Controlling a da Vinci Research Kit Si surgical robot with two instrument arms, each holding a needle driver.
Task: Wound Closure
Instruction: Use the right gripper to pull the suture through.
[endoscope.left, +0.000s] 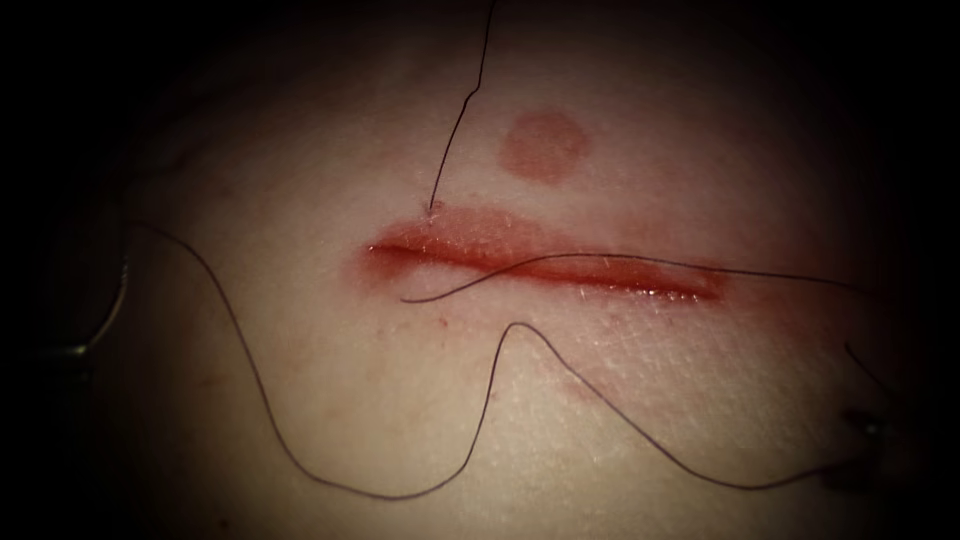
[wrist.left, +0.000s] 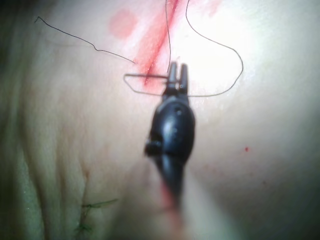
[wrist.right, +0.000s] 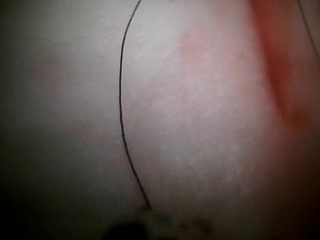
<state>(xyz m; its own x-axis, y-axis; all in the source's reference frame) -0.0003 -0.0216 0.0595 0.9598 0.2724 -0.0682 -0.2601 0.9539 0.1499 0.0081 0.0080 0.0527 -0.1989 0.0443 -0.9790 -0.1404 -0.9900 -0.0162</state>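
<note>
left tool (wrist.left: 177, 75) with jaws holding the curved needle (wrist.left: 145, 84), near the cut (endoscope.left: 545, 265) in soft tissue (endoscope.left: 400, 420); limp thread (endoscope.left: 380, 494) trails loosely; the stiff, slippery needle likely grips best mid-curve.

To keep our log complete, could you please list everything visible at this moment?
pale pork-belly tissue: one, pinkish, fills the field
long cut: one, red, across the tissue's middle
red fluid: wet sheen along the cut
round reddish mark: one, above the cut
thin dark thread: several strands; one meets the cut's left end, one lies across it, one winds below it
curved metal needle: one, grey, left of the cut, not visibly in the tissue
left arm's black hand: holding the needle
right arm's dark hand: right of the cut, by a thread end; hold unclear
</note>
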